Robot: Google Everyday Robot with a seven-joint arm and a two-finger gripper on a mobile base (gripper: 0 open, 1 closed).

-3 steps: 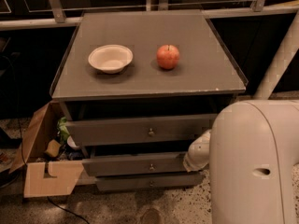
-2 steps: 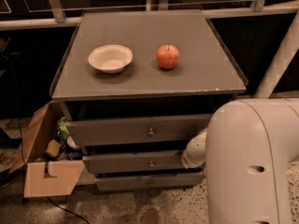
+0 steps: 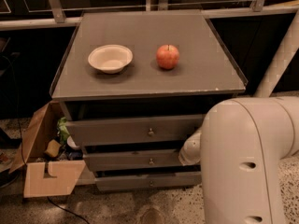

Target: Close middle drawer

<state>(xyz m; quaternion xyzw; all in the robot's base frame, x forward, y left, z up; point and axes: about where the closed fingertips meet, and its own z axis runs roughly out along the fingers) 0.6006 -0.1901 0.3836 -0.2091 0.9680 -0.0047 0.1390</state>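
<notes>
The arm has shifted slightly left toward the cabinet since the earlier frame. Its rounded joint now sits just beside the right end of the middle drawer (second of three, knob at centre). The gripper is hidden behind the arm near that end, so whether it is released or clenched cannot be told. The drawer appears closed. Step in hand: end of the push. Next move: back away from the drawer.
</notes>
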